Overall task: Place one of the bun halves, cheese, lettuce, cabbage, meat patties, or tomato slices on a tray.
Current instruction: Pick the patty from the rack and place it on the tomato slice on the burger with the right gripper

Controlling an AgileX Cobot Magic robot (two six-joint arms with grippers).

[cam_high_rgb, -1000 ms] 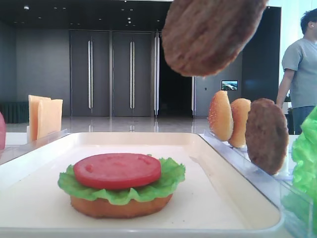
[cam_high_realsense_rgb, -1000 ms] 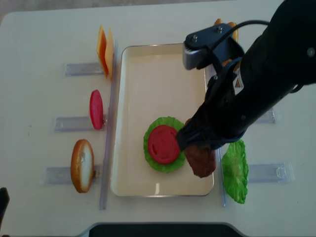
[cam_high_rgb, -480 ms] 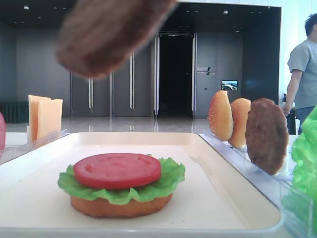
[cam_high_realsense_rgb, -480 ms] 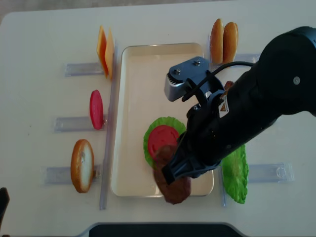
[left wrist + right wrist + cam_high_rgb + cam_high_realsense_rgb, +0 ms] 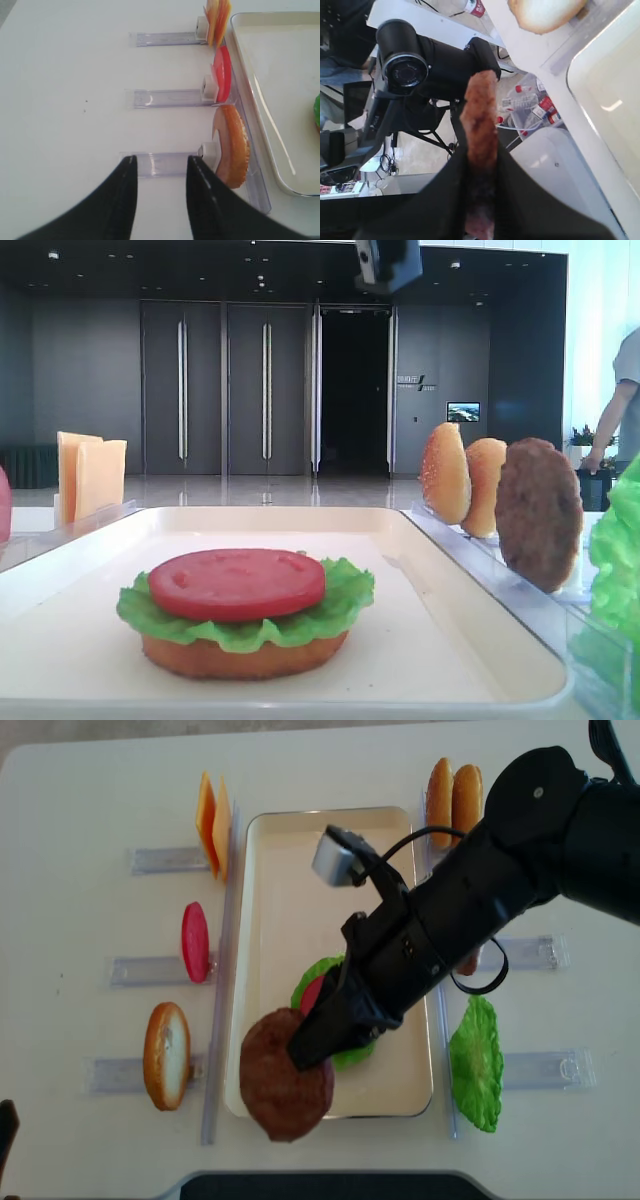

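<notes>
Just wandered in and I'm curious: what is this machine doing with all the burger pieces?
It is building a burger. The right gripper is shut on a meat patty, holding it in the air over the near edge of the tray. On the tray sits a stack of bun half, lettuce and tomato slice, with no patty on it yet. The left gripper waits open near a spare bun. More pieces stand in clear racks beside the tray.

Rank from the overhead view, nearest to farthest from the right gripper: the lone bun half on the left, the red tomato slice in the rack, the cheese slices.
From the right gripper:
1. Bun half, lower left.
2. Tomato slice, left, mid-table.
3. Cheese slices, upper left.
</notes>
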